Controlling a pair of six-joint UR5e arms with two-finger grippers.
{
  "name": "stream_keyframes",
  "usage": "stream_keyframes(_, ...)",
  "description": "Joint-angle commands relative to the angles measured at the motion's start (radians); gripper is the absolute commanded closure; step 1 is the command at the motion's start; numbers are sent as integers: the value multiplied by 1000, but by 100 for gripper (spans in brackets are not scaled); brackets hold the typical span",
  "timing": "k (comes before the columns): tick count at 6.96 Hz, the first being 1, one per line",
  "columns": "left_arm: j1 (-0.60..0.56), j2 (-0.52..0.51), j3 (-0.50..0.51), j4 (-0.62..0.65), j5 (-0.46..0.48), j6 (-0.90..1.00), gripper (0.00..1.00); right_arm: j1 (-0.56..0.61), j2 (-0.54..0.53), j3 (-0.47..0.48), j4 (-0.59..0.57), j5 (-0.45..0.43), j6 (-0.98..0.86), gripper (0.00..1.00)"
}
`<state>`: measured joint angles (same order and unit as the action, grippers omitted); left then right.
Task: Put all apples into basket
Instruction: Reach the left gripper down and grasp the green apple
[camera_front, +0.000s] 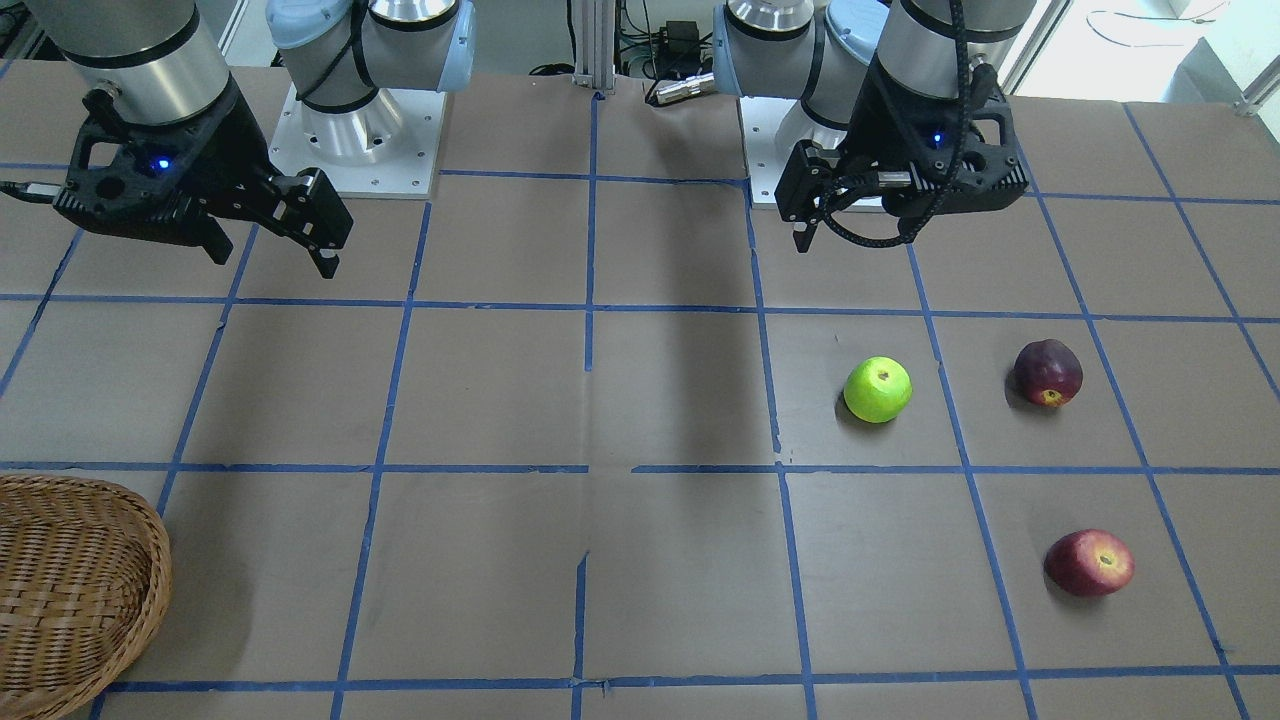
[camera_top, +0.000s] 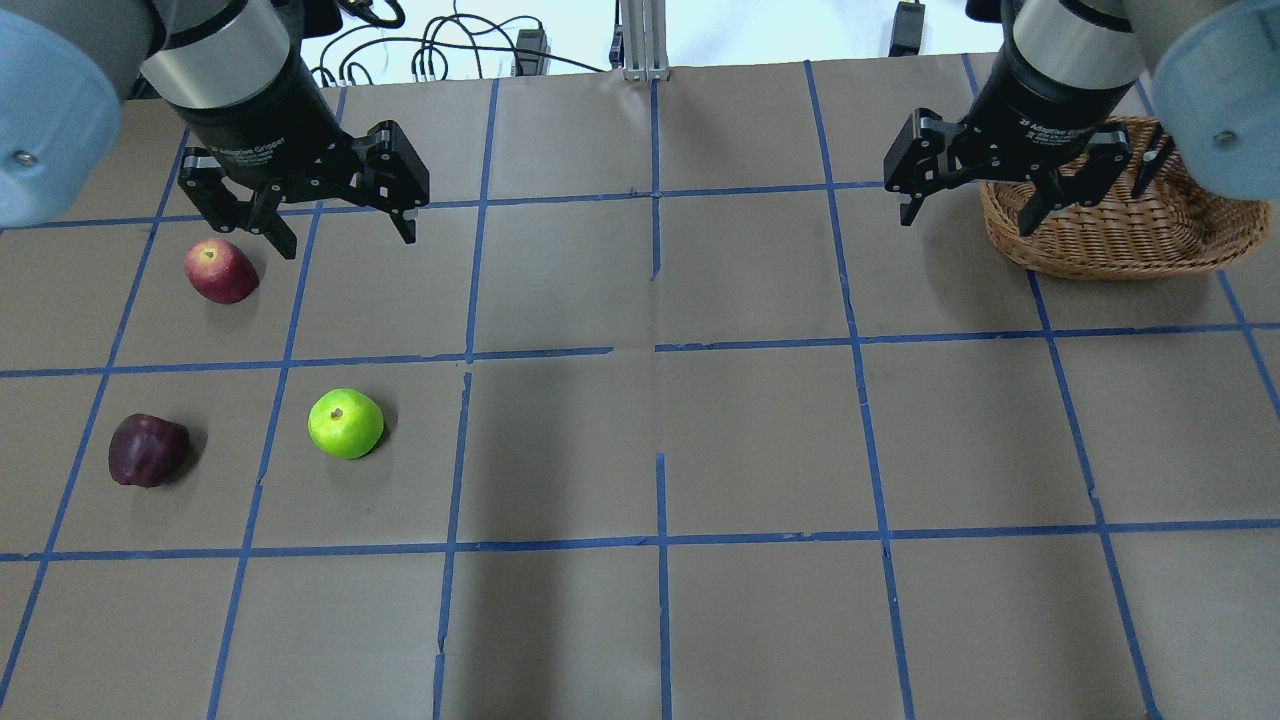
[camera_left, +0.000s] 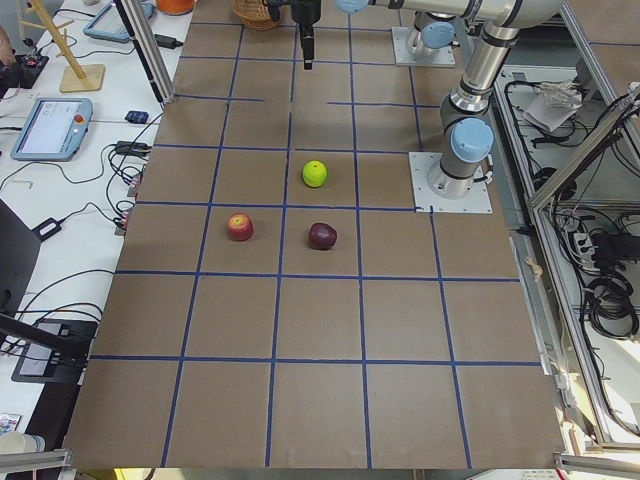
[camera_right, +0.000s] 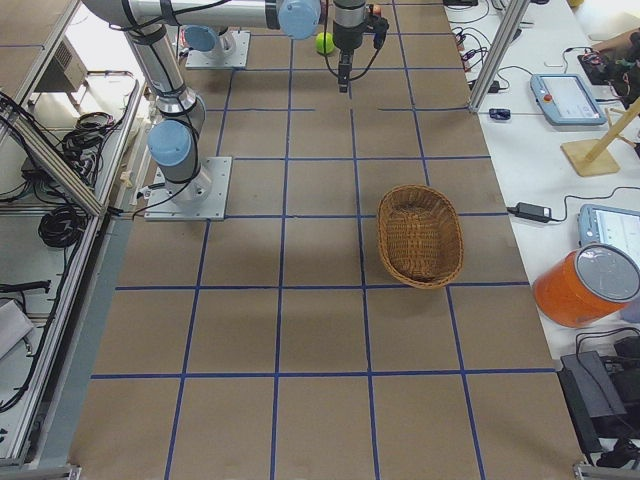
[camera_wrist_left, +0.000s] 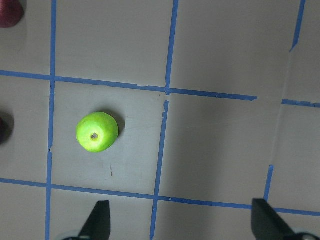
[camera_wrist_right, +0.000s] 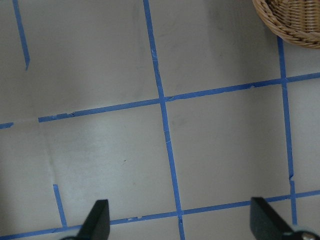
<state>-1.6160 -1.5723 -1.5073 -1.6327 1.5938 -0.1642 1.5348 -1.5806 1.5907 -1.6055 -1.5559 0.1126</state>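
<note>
Basket (camera_front: 156, 572) near the table's (camera_front: 500, 400) far right corner, green apple (camera_front: 878, 389) toward its left edge.
We hold left tool (camera_top: 345, 230) and right tool (camera_top: 972, 215) wide, empty; an off-centre pinch could roll it.

- Table (camera_top: 760, 440) — brown, gridded in blue tape.
- Green apple (camera_top: 345, 423) lies below the left gripper (camera_top: 347, 240), off-centre; the red apple (camera_top: 221, 271) and maroon apple (camera_top: 147, 450) lie further out that side.
- Basket (camera_top: 1100, 240) — just outboard of the right gripper (camera_top: 968, 220).
</note>
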Motion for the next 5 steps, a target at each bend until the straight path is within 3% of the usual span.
stream_keyframes(1,2,-5,1,8,-3,0,0,-1,-1,0,-8,3,1,0)
stream_keyframes(4,37,-14,-78,89,0,94,0,-1,1,2,6,-3,-1,0)
stream_keyframes(5,109,-43,-190,276,3,226,0,-1,1,2,6,-3,-1,0)
